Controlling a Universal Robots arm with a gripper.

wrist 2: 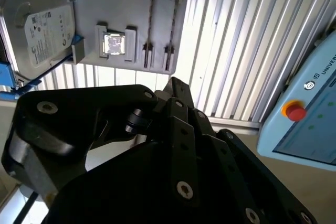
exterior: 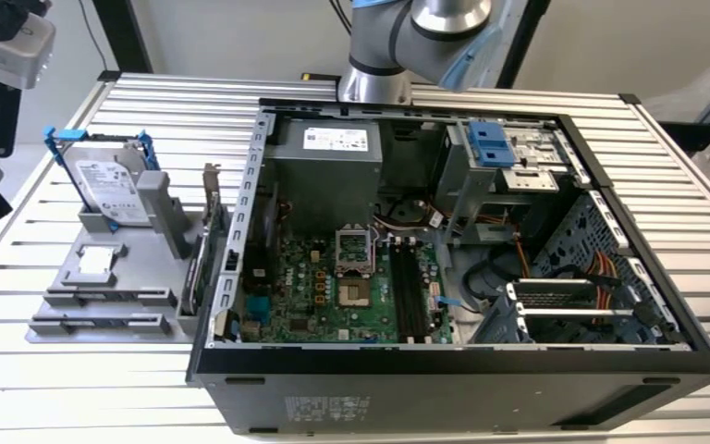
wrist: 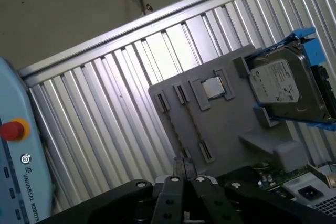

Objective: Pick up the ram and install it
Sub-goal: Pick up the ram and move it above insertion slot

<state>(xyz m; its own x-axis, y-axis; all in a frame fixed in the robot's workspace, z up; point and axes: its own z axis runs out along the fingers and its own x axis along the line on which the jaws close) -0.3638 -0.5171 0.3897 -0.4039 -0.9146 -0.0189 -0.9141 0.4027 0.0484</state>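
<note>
Your ram (wrist: 192, 124) reads as the thin strip standing on edge between two clips on the grey holder (wrist: 231, 127), just beside the small square chip (wrist: 212, 87). Judge it light, stiff and fragile, so pinch its flat faces mid-length along the top edge, clear of the contacts. The hard drive (wrist: 278, 85) stands at the holder's end. Your tool (wrist: 184, 166) hangs above the holder, fingers drawn together on nothing, with the open computer case (exterior: 454, 370) alongside on the worktop (exterior: 34, 231)
</note>
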